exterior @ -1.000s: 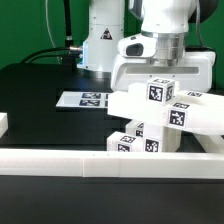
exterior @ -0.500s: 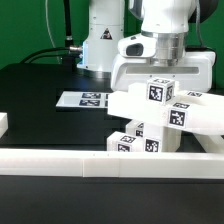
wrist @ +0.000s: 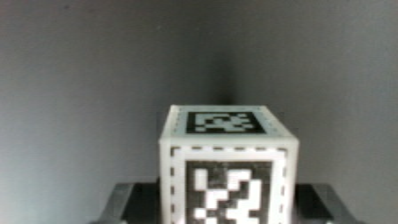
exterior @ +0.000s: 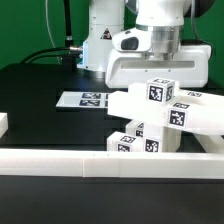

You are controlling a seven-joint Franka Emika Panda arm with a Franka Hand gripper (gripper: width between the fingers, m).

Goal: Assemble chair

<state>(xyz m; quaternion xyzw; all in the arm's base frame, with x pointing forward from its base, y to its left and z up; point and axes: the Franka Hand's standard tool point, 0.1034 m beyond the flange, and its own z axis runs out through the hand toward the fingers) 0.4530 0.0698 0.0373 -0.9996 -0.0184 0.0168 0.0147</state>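
The claw [wrist: 224, 198] is closed on a square leg [wrist: 228, 150], its fingers pressing the leg's two opposite sides. I judge this to be the pick-up step. The next move calls for a straight lift, clear of the other chair parts [exterior: 140, 135] heaped just in front of the claw. Above and behind them, the arm [exterior: 160, 20] stands upright, wrist pointing straight down.

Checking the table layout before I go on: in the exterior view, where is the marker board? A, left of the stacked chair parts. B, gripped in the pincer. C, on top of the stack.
A: the marker board lies flat on the table, to the exterior view's left of the stacked chair parts.
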